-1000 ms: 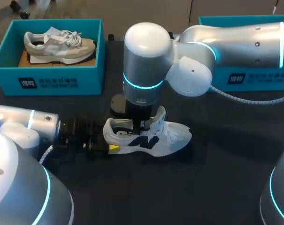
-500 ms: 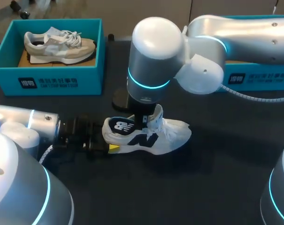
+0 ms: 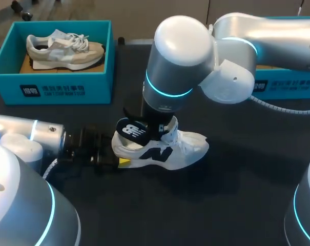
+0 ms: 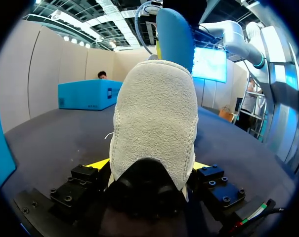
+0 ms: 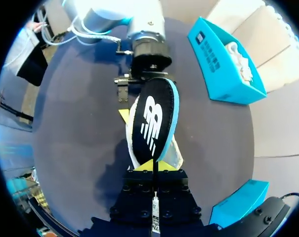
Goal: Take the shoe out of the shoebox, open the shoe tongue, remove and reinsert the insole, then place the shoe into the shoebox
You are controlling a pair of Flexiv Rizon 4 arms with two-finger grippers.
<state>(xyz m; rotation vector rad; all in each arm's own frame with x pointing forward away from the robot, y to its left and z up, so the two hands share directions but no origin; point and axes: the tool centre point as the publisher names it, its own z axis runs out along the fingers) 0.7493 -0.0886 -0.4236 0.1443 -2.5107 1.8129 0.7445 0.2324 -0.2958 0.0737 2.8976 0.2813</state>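
— What's on the black table point(image 3: 236, 205)?

— Take the white shoe point(image 3: 165, 151) as the marker; it lies on its sole about mid-table. The big right arm point(image 3: 180, 61) stands right over it, coming in from the shoe's toe side. The left arm point(image 3: 26, 138) lies low behind its heel.

— And the boxes?

— A teal shoebox point(image 3: 52, 89) sits well beyond the heel end with a beige shoe point(image 3: 62, 48) inside. A second shoebox point(image 3: 283, 87) is out past the toe end, mostly behind the right arm.

— Is the shoe held?

— Yes. The left gripper point(image 4: 149, 165) has its yellow fingers spread about a heel's width, one against each side of the shoe's heel, clamping it.

— The dark thing above it?

— That's the insole point(image 5: 154, 118), black on its logo face and blue underneath, tilted over the shoe's opening. The right gripper point(image 5: 153, 165) pinches it around its middle, fingers nearly together. Whether its front end sits inside the shoe, I can't tell.
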